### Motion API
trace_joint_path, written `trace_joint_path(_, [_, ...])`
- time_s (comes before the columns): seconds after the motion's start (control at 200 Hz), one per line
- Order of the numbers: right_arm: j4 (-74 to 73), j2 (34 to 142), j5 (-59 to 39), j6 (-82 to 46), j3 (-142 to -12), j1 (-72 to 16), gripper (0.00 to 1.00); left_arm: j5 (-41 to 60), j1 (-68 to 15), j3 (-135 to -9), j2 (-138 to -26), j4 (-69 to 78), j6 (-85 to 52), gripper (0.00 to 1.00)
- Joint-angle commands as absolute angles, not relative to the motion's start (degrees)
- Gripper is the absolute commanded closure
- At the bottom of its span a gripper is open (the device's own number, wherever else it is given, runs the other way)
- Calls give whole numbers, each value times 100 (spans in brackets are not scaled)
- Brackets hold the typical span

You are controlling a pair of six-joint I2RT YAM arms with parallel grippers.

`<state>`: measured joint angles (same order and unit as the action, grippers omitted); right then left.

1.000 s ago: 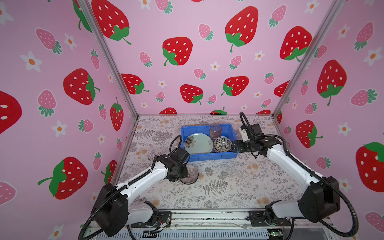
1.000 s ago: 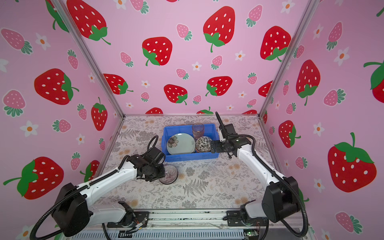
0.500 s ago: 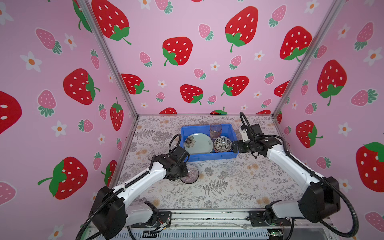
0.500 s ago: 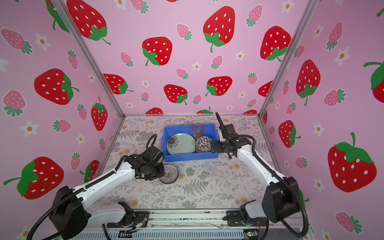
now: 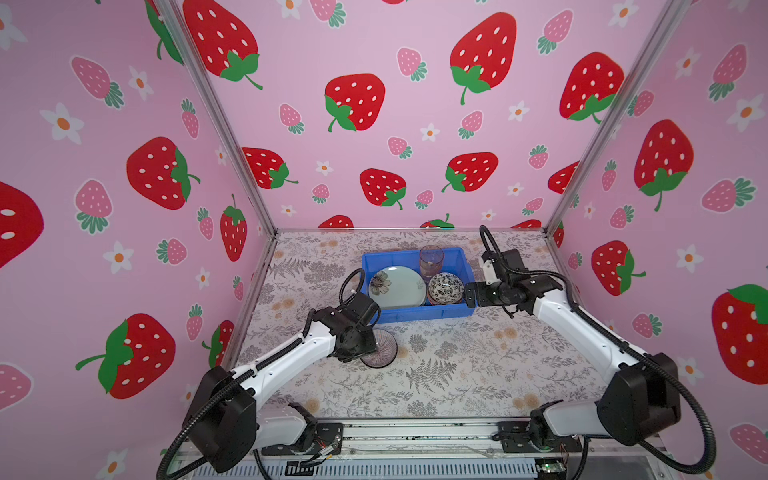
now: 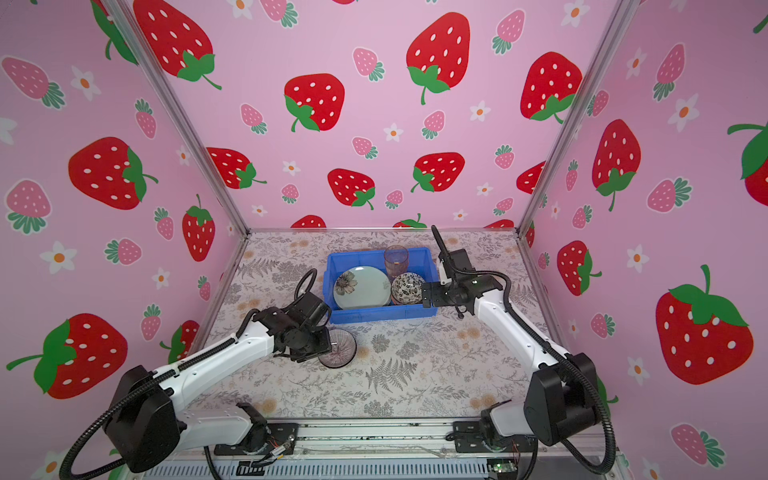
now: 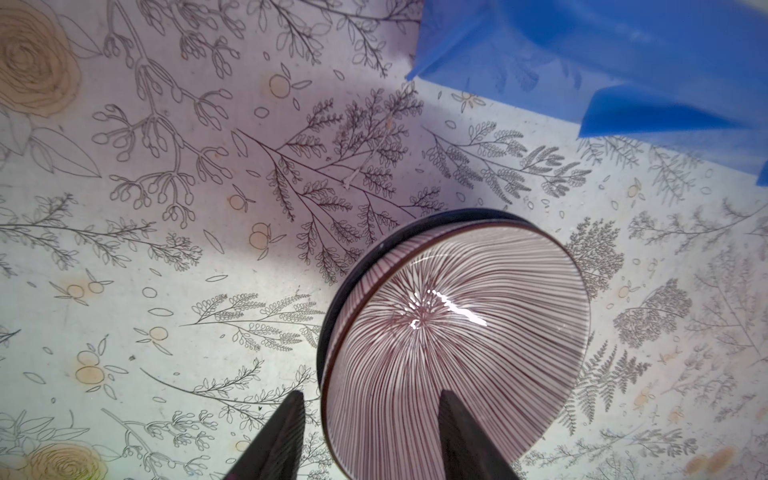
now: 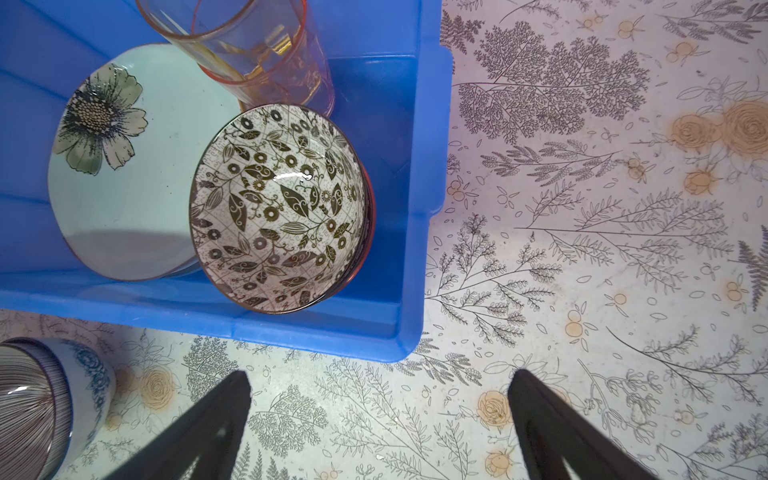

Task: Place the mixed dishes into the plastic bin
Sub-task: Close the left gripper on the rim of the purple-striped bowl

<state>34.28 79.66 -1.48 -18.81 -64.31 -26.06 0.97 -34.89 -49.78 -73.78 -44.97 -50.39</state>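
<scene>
A blue-white bowl [image 5: 381, 354] [image 6: 341, 353] with fine dark stripes inside [image 7: 457, 324] sits on the floral table in front of the plastic bin [image 5: 415, 320] [image 6: 374, 319]. My left gripper [image 7: 370, 395] [image 5: 368, 345] stands open astride its near rim, one finger inside and one outside with a gap. In the bin lie a pale green flower plate [image 5: 401, 289] [image 8: 124, 199], a black-floral bowl [image 5: 445, 288] [image 8: 278, 208] and a clear pink tumbler [image 5: 431, 262] [image 8: 257, 54]. My right gripper [image 8: 379, 374] [image 5: 469, 293] hangs open and empty over the table by the bin's right front corner.
Strawberry-print walls close in the left, right and back sides. The bin's front left corner [image 7: 623, 62] lies just beyond the striped bowl. An orange rim peeps out under the black-floral bowl. The floral tablecloth [image 5: 478, 365] stretches between both arms and the front rail [image 5: 415, 432].
The left gripper's jaws have spread apart at the striped bowl's rim. The bowl sits in about the same spot. The right arm has not moved.
</scene>
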Motion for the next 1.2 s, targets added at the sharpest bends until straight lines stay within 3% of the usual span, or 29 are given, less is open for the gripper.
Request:
trace_joint_path(0.0, [3394, 7891, -200, -1872, -6390, -2575, 1, -70, -3510, -5117, -7416, -4643, -5028, 46])
trace_joint_path(0.58, [3393, 7888, -193, -1872, -6372, -2568, 1, -272, -3507, -5238, -7561, -4764, -4932, 63])
trace_joint_path(1.196, [3395, 7833, -182, -1872, -6302, -2566, 1, -270, -3512, -5178, -7665, -4764, -4931, 68])
